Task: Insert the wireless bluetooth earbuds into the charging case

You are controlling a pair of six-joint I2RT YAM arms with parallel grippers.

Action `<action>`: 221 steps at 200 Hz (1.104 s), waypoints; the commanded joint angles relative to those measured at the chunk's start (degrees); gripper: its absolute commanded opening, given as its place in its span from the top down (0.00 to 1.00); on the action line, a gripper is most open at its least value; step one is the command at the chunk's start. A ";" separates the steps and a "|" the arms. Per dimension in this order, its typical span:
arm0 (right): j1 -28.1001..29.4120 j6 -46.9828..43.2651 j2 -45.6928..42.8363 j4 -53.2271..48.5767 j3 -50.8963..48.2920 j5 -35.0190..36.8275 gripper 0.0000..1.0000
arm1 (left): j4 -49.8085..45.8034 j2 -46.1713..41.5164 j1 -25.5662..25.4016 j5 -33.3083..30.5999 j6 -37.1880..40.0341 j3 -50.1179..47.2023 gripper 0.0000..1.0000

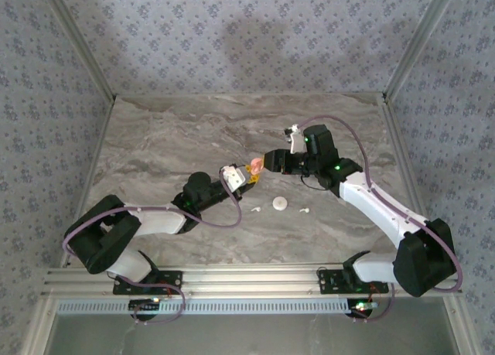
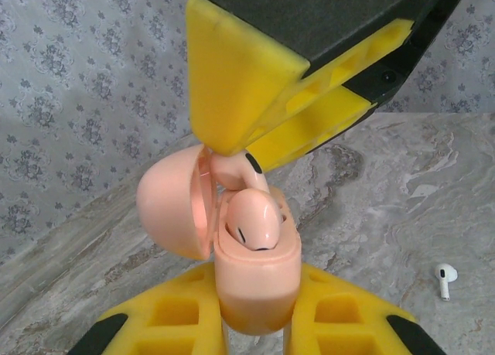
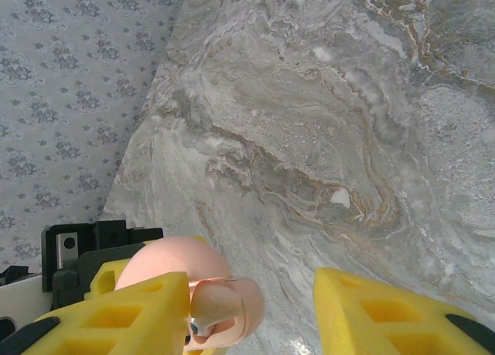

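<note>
White-black arms (image 1: 155,217), seemingly purple cables (image 1: 349,131)

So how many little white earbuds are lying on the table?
2: one white earbud just left of the round white disc, the other just right of it. More could be hidden.

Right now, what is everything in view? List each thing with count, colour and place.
charging case: 1, pink, lid open, held in the left gripper.
pink earbud: 1, pink, seated in the case; a second pink piece sits behind it.
white earbuds: 2, white, lying on the table either side of the disc.
disc: 1, white, round, on the table.
table: 1, grey marbled.
left gripper: 1, yellow fingers, shut on the charging case.
right gripper: 1, yellow fingers, open, at the case's mouth.
</note>
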 commanded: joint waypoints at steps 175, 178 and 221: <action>-0.94 -5.24 1.31 -3.59 5.15 -6.73 0.76 | 1.62 -2.23 -0.43 1.62 1.28 1.40 0.90; -0.89 -5.19 1.27 -3.69 5.15 -6.79 0.77 | 1.57 -2.20 -0.37 1.62 1.29 1.39 0.90; 0.31 -5.20 0.81 -4.85 4.54 -6.43 0.80 | 1.53 -2.15 -0.37 1.47 1.42 1.56 0.90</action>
